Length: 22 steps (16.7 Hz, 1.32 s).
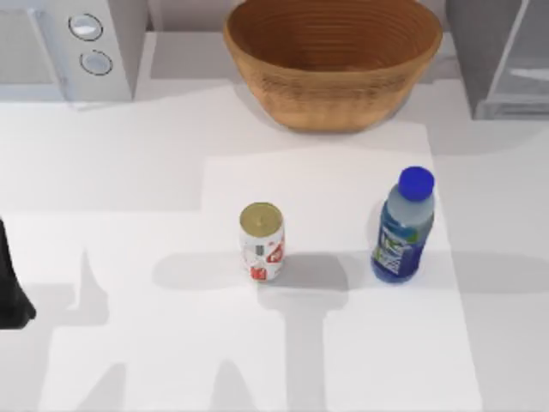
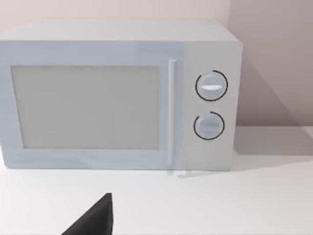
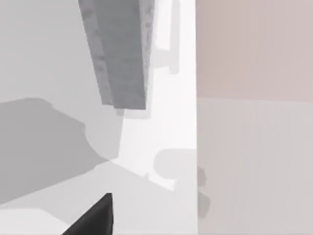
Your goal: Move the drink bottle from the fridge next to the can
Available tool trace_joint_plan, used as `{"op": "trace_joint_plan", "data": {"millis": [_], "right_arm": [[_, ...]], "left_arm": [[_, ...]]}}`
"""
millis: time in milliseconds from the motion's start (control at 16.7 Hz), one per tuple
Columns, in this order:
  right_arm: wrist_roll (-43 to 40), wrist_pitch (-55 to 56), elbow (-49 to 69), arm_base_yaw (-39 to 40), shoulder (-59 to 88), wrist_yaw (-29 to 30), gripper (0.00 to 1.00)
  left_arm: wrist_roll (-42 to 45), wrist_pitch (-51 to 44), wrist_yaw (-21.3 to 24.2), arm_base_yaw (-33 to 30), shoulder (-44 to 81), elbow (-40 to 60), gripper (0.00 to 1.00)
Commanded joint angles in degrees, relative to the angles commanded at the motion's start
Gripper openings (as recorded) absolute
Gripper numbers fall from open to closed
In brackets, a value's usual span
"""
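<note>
- Left arm — a matte black, rounded bulk at the table's left edge, no markings visible.
- Left wrist view: black wedge-shaped finger, flat-faced, sharp-edged.
- Right wrist view: matching black wedge.

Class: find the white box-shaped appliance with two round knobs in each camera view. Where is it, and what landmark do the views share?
Top view: the white box-shaped appliance with two round knobs sits at the table's back left corner.
Left wrist view: it faces the camera, door and both knobs in sight.
Right wrist view: a grey slab and the table.
Shared landmark: the white table.
</note>
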Motion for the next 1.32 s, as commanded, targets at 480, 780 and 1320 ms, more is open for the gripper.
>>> {"op": "trace_joint_plan", "data": {"millis": [480, 780, 1320], "right_arm": [[34.07, 27.34, -0.77, 20.11, 0.95, 4.14, 1.0], [60.53, 49.02, -1.35, 35.51, 0.88, 7.57, 1.0], [77.17, 64.86, -1.78, 47.76, 0.43, 10.22, 1.0]], "left_arm": [[0.0, 0.0, 0.0, 0.0, 0.0, 0.0, 1.0], [0.0, 0.0, 0.0, 0.0, 0.0, 0.0, 1.0], [0.0, 0.0, 0.0, 0.0, 0.0, 0.0, 1.0]]}}
